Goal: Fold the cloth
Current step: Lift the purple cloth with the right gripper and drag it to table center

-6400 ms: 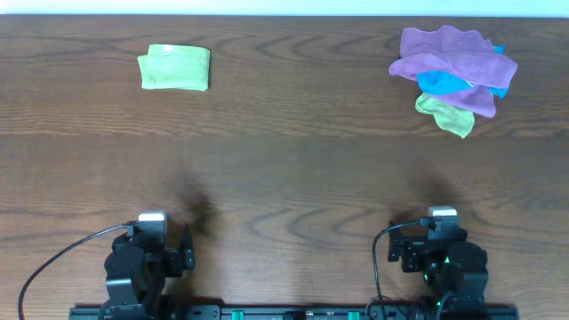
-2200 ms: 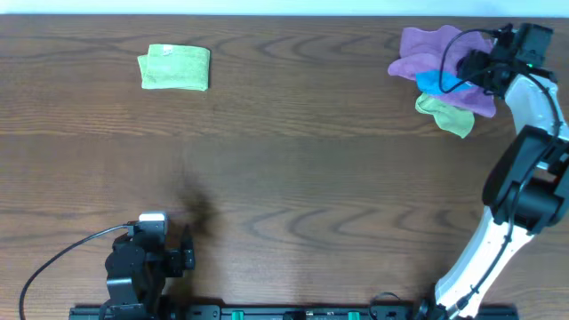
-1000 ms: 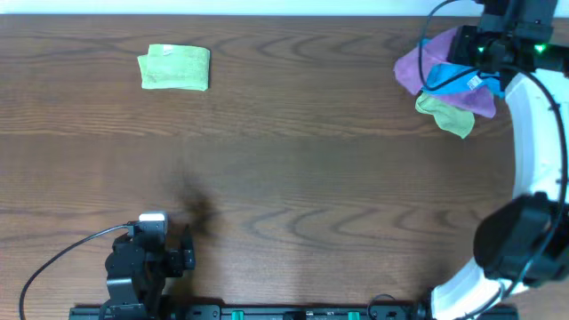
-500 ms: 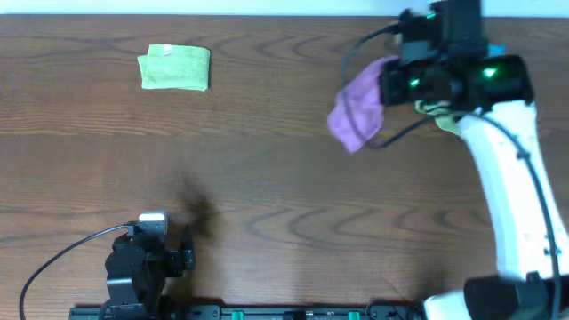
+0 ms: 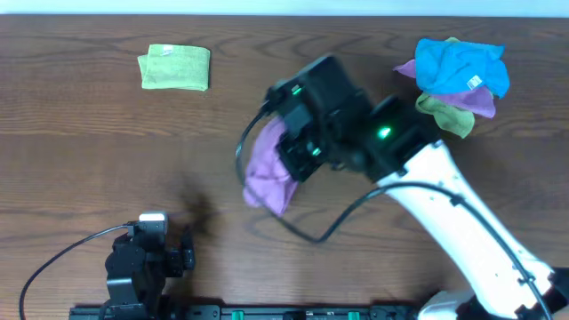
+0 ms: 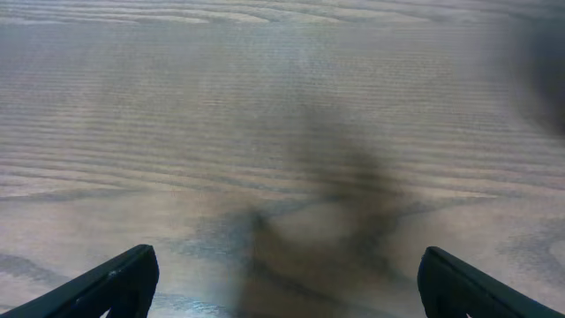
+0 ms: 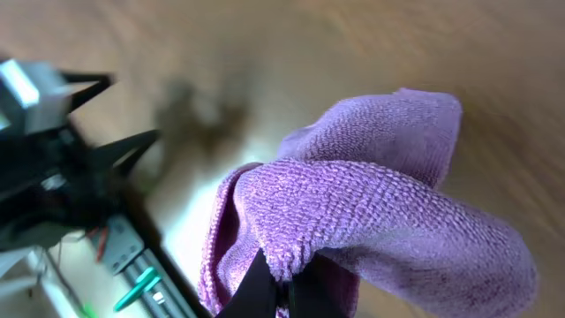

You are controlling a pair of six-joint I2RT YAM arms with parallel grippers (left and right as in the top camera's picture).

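Note:
The cloth (image 5: 267,169) is a lilac fuzzy towel hanging bunched over the middle of the table, below my right arm (image 5: 356,133). In the right wrist view my right gripper (image 7: 284,287) is shut on a pinched fold of the cloth (image 7: 371,203), which drapes in loose folds over the fingers. My left gripper (image 6: 287,283) stands open above bare wood at the near left, with nothing between its fingers. In the overhead view the left arm (image 5: 142,258) sits by the table's front edge, well apart from the cloth.
A folded green cloth (image 5: 174,68) lies at the far left. At the far right is a pile: a bright blue cloth (image 5: 458,64) on top, a second purple cloth (image 5: 476,100) and a green one (image 5: 444,114) under it.
My right arm has carried the lilac cloth away from the far-right pile, leftward and nearer, to the table's middle. The blue cloth now tops the pile. The left arm has not moved.

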